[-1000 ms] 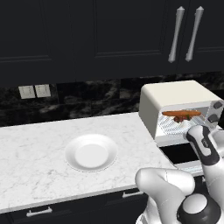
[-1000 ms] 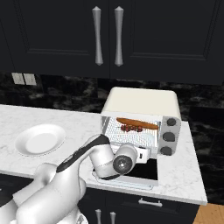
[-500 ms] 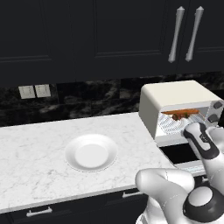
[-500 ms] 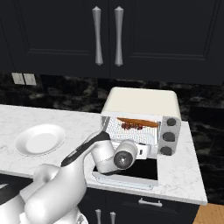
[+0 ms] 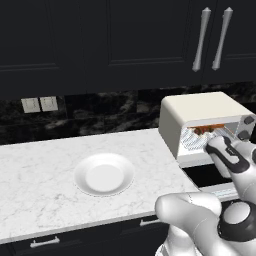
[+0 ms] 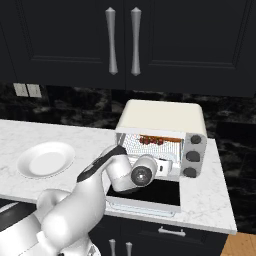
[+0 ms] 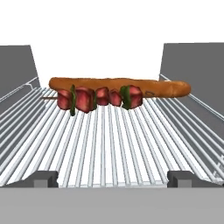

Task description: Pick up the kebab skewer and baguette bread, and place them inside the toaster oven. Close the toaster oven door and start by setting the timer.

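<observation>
While my end effector (image 7: 112,178) gapes wide, empty.
Kebab skewer (image 7: 98,98) touches baguette bread (image 7: 120,86) at the wire rack's (image 7: 109,144) back edge.

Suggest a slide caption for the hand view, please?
Open hand faces the kebab skewer and baguette lying side by side on the toaster oven's wire rack.

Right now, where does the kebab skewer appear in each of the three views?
Left base view: kebab skewer at right, dark chunks inside the toaster oven.
Right base view: skewer at center, on the oven's upper rack.
Hand view: skewer at center, in front of the baguette bread.
Shared landmark: the wire rack.
</observation>
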Available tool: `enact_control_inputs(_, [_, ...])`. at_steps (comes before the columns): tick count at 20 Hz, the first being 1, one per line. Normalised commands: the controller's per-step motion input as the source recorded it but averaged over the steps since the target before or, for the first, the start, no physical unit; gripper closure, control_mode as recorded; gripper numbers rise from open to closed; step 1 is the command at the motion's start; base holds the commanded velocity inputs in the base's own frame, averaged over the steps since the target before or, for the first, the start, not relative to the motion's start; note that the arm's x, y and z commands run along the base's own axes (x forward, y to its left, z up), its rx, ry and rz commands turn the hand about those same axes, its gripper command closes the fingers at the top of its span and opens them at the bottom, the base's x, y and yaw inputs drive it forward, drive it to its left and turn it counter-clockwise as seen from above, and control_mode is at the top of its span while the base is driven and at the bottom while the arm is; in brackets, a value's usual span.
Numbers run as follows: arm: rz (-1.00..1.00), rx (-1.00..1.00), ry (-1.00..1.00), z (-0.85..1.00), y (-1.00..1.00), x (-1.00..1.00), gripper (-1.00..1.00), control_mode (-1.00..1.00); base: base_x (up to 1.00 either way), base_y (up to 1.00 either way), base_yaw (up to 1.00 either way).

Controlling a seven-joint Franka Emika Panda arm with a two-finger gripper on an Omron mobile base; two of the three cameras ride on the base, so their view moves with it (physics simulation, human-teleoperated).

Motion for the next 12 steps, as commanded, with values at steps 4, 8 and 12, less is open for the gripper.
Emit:
enact_control_inputs(4, [0.00, 0.00, 0.00, 0.00, 0.06, 0.24, -1.00, -1.00, 0.00, 0.00, 0.00])
enact_control_inputs(8, [0.00, 0.00, 0.00, 0.00, 0.04, 0.18, -1.00, -1.00, 0.00, 0.00, 0.00])
enact_control_inputs(12, [0.00, 0.00, 0.00, 0.00, 0.02, 0.16, -1.00, -1.00, 0.00, 0.00, 0.00])
